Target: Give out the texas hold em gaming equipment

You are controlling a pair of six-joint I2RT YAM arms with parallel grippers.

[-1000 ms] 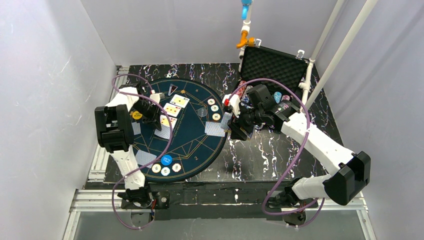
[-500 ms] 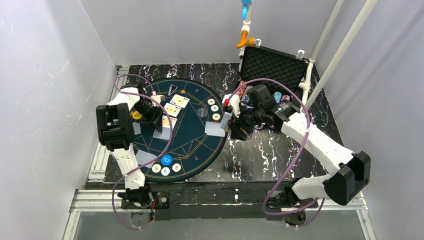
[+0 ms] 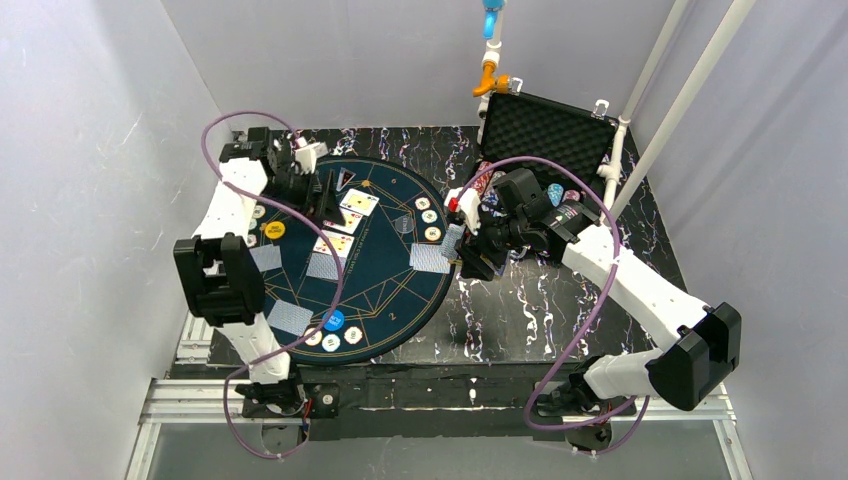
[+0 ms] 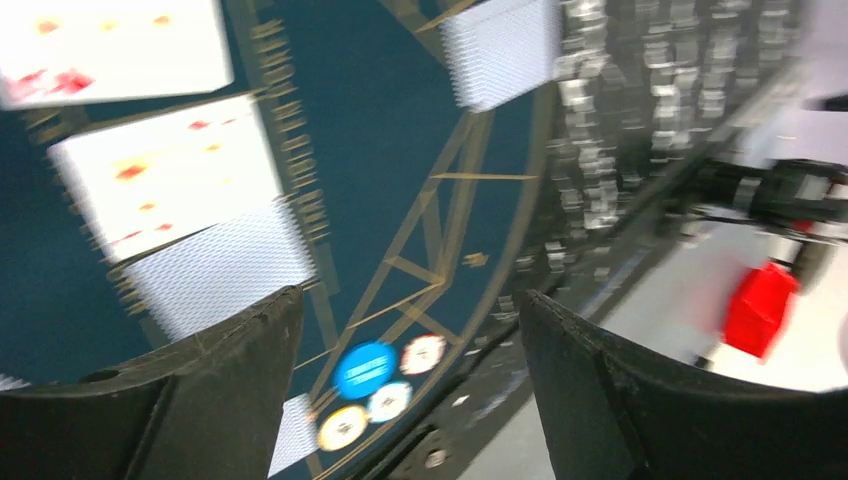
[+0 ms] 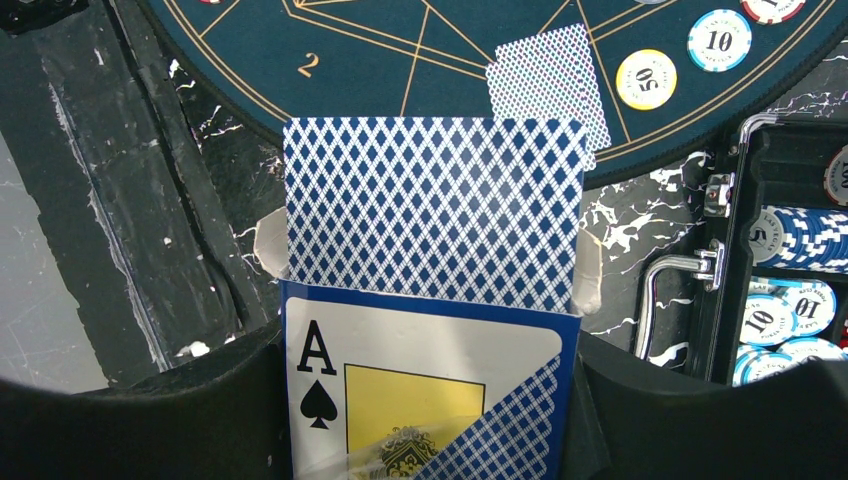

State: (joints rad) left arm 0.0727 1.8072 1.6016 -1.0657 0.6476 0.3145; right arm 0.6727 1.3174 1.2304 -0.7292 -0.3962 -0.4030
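Note:
Over the far left of the round blue mat [image 3: 400,290] my left gripper [image 3: 322,193] hangs open and empty; its wrist view, blurred, also shows it [image 4: 410,300] with nothing between the fingers. Below it lie two face-up cards [image 3: 358,203] [image 3: 337,243] and a face-down card [image 3: 323,265]. A blue button [image 4: 363,370] sits with three chips [image 4: 390,400] at the mat's near edge. At the mat's right rim, my right gripper [image 3: 462,250] is shut on a card box [image 5: 430,390] with blue-backed cards [image 5: 435,210] sticking out.
The open black case [image 3: 545,130] stands at the back right, with stacked chips [image 5: 800,235] in its tray. Three chips [image 3: 429,216] and a face-down card [image 5: 548,80] lie on the mat's right side. A yellow button [image 3: 273,230] lies near the mat's left edge, on the mat.
My left gripper opened and the arm swung from the mat's left side toward the far-left corner, uncovering the cards it was over. The right arm and its card box have not moved.

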